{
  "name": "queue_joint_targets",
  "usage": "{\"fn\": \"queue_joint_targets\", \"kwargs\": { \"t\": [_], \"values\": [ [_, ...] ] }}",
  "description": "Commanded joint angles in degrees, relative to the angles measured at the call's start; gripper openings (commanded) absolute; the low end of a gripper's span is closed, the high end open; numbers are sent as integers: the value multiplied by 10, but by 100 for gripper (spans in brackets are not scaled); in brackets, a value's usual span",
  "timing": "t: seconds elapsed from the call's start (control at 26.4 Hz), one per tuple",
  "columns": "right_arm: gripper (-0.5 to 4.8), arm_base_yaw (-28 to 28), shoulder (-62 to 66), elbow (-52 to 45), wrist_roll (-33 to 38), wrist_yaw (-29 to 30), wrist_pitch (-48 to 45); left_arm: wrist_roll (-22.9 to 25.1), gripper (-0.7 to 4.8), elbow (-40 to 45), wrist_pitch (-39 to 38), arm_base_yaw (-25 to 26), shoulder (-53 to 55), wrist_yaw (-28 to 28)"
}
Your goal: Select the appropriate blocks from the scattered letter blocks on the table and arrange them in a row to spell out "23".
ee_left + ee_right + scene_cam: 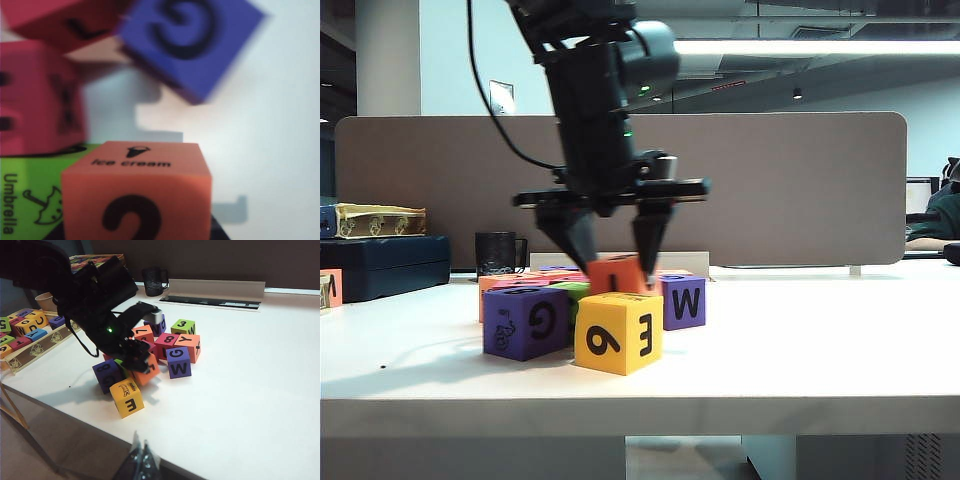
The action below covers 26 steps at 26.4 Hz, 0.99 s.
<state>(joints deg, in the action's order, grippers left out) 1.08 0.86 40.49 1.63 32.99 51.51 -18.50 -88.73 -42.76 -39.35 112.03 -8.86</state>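
Your left pincer [613, 262] is clamped on the orange block [617, 276], a "2" face toward its wrist camera, held over the block cluster on the bench [800, 340]. A yellow cube [618, 332] and purple cube [525, 320] sit in front. Your right pincer [141, 458] hangs off the bench edge; its jaws are shut, empty. Green "3" block [183, 327] sits at the cluster's far side.

Ceiling strip light [800, 47] is glaring overhead, brightening the worktop [820, 350]. Soft shadows are falling beneath the left gripper [617, 262]. Left wrist view is blurring heavily; cubes beyond the gripper are smearing out of focus.
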Motion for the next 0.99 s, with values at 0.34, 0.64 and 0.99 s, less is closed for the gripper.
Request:
{"fn": "queue_joint_targets", "kwargs": {
  "t": [0.34,0.64,0.99],
  "values": [
    [-1,0,-7,2,-2,0,-5,35,241,-35,-38,26,2,58],
    [-1,0,-7,2,-2,0,-5,35,241,-84,-24,-40,2,61],
    [-1,0,-7,2,-2,-1,-5,-5,241,-83,33,-79,37,64]
  ]
}}
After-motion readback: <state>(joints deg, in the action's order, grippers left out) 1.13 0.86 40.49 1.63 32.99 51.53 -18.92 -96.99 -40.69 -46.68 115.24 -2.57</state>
